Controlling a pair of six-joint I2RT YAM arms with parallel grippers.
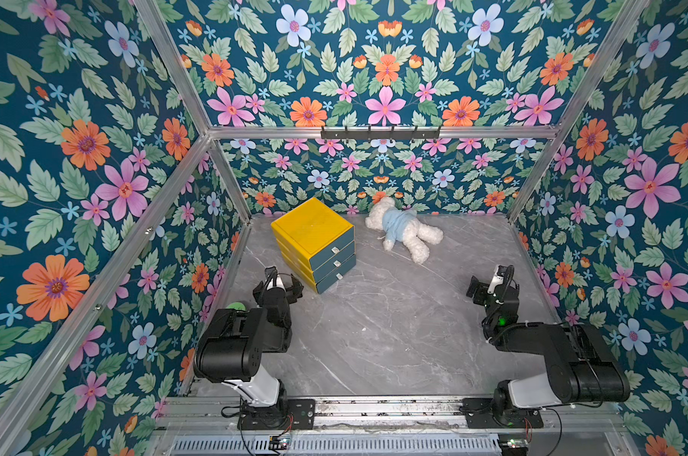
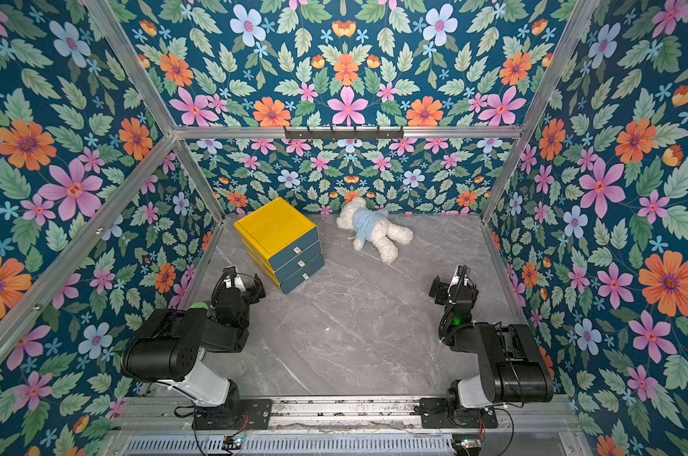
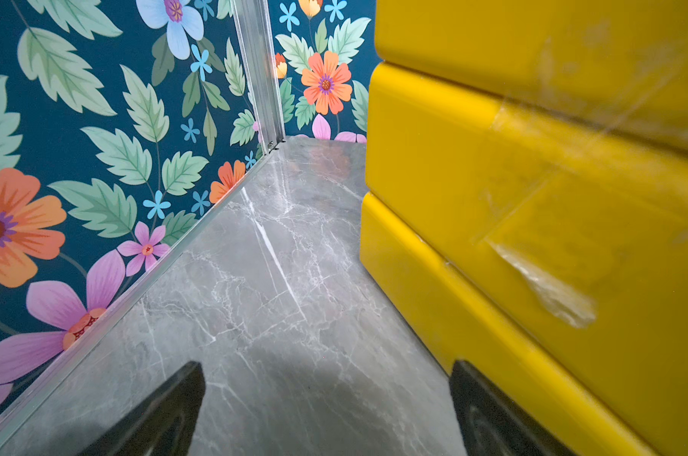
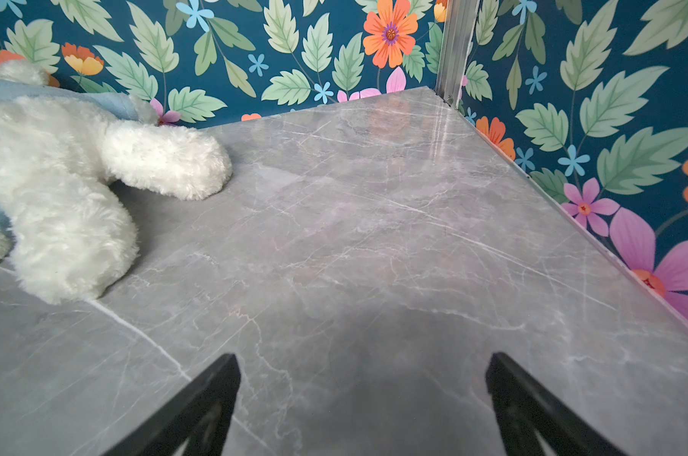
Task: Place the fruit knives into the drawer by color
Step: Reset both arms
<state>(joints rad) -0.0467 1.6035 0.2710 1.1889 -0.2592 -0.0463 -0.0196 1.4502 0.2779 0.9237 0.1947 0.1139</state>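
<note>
No fruit knives show in any view. The drawer point(image 1: 312, 229) point(image 2: 275, 227) is a yellow cabinet at the back left with three teal fronts, all pushed in. My left gripper point(image 1: 279, 282) point(image 2: 241, 282) rests low beside the cabinet's near left corner, open and empty. In the left wrist view the left gripper point(image 3: 326, 371) has one finger close against the yellow side wall point(image 3: 532, 197). My right gripper point(image 1: 488, 282) point(image 2: 451, 282) sits near the right wall, open. In the right wrist view, bare marble lies between the fingers of the right gripper point(image 4: 364, 363).
A white teddy bear in a blue top point(image 1: 403, 231) point(image 2: 374, 231) point(image 4: 58, 177) lies at the back, right of the cabinet. The grey marble table point(image 1: 393, 335) is walled by floral panels on three sides. A black hook rail point(image 1: 380, 132) hangs on the back wall.
</note>
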